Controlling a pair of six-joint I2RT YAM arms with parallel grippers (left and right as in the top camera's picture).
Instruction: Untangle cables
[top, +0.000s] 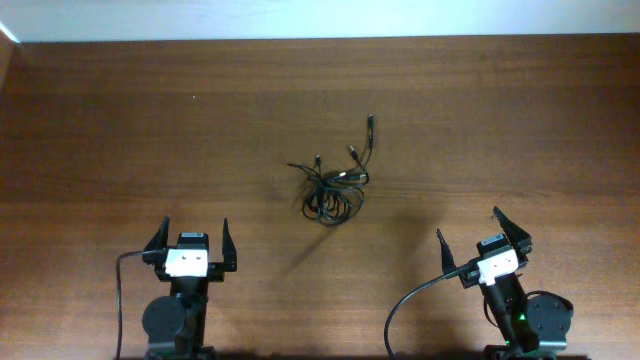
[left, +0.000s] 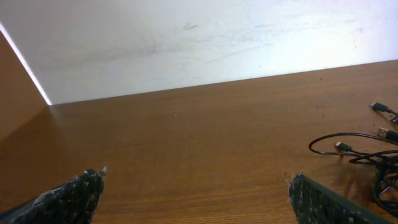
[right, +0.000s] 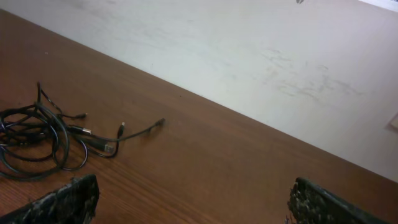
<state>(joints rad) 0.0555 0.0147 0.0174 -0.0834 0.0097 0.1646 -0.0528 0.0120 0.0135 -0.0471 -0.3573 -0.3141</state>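
The cables (top: 334, 190) lie tangled mid-table, loops nearest the arms, one plug-tipped strand reaching toward the far edge — long axis near-to-far; the table (top: 120, 120) is brown wood against a white wall (left: 186, 37); left gripper (top: 195, 230) and right gripper (top: 468, 225) both gape wide, holding nothing — well apart from the tangle.

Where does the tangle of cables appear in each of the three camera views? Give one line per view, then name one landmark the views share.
Overhead: the cables lie near the centre of the table.
Left wrist: the cables sit at the right edge, low down, partly cut off.
Right wrist: the cables sit at the left edge, in the lower half.
Shared landmark: the white wall beyond the table's far edge.
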